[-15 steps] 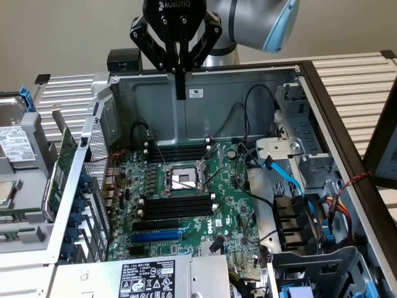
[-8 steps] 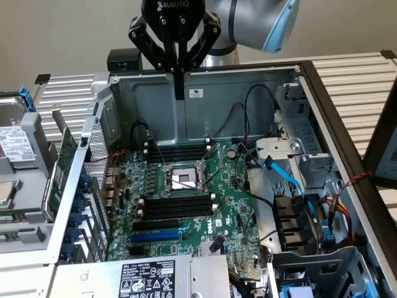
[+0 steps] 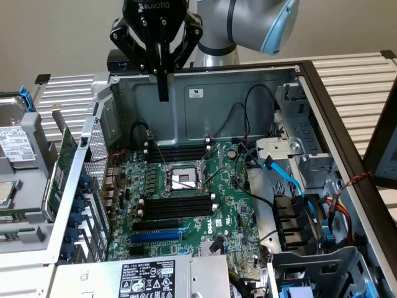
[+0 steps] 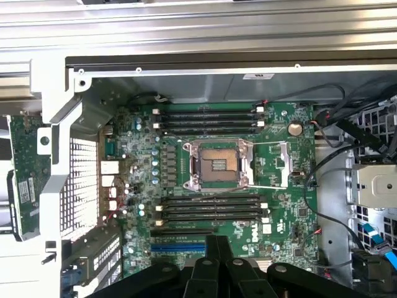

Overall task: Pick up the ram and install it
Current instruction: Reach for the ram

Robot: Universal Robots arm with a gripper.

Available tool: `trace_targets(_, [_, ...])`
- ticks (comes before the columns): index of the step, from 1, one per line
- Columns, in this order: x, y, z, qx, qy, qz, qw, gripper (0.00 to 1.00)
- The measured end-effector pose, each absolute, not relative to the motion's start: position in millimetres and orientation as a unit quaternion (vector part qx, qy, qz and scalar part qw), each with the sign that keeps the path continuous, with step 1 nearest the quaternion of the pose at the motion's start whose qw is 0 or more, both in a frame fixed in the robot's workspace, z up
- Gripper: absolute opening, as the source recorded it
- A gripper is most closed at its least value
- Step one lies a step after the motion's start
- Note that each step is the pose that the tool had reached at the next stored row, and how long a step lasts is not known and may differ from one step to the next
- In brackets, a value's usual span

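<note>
A slatted counter (image 3: 353,81) is seen beneath an open computer case (image 3: 248,87), which is laid on its side with its interior exposed. Most of the case floor is taken up by a green motherboard (image 3: 229,217), on which an uncovered processor socket (image 3: 184,180) is flanked by two banks of long black memory slots (image 3: 177,208); all of these slots are seen empty. A blue expansion slot (image 3: 155,237) is set just in front of the nearer bank.

The grey and blue robot arm (image 3: 248,25) is held above the far wall of the case. The tool (image 3: 162,93) is pointed downward, with its tip at the height of that wall's upper edge. Its fingers are clenched together and nothing is gripped between them. In the wrist view the same closed fingertips (image 4: 217,243) are seen over the motherboard's edge, near the blue slot.

Outside the case, at the exterior view's left, a larger green card (image 3: 62,164) is propped against the perforated side panel. The ram (image 4: 23,202) is found there too, held in grey holders, its white label strip facing up, well apart from the tool and from the slots.
</note>
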State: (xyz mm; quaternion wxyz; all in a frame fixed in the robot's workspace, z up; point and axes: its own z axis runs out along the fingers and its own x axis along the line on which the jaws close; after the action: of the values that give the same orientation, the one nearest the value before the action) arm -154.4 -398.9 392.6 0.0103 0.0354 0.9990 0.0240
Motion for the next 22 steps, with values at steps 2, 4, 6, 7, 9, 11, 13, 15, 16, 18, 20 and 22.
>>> trace_targets(2, [-163.6,-399.1,392.6,0.035,0.999,0.024,0.010,0.11])
trace_targets(4, [-172.8,-399.3,392.6,0.035,0.999,0.024,0.010,0.11])
trace_targets(6, [-181.7,-399.7,392.6,0.035,0.999,0.024,0.010,0.11])
trace_targets(7, [-186.3,-399.8,392.6,0.035,0.999,0.024,0.010,0.11])
trace_targets(9, [-195.2,-400.2,392.6,0.035,0.999,0.024,0.010,0.11])
trace_targets(11, [-204.6,-400.6,392.6,0.035,0.999,0.024,0.010,0.11])
trace_targets(13, [-213.6,-401.1,392.6,0.035,0.999,0.024,0.010,0.11])
trace_targets(15, [-222.6,-401.6,392.6,0.035,0.999,0.024,0.010,0.11])
trace_targets(16, [-227.1,-401.9,392.6,0.035,0.999,0.024,0.010,0.11])
trace_targets(18, [-236.1,-402.6,392.6,0.035,0.999,0.024,0.010,0.11])
trace_targets(20, [-245.5,-403.4,392.6,0.035,0.999,0.024,0.010,0.11])
trace_targets(22, [-254.5,-404.1,392.6,0.035,0.999,0.024,0.010,0.11])
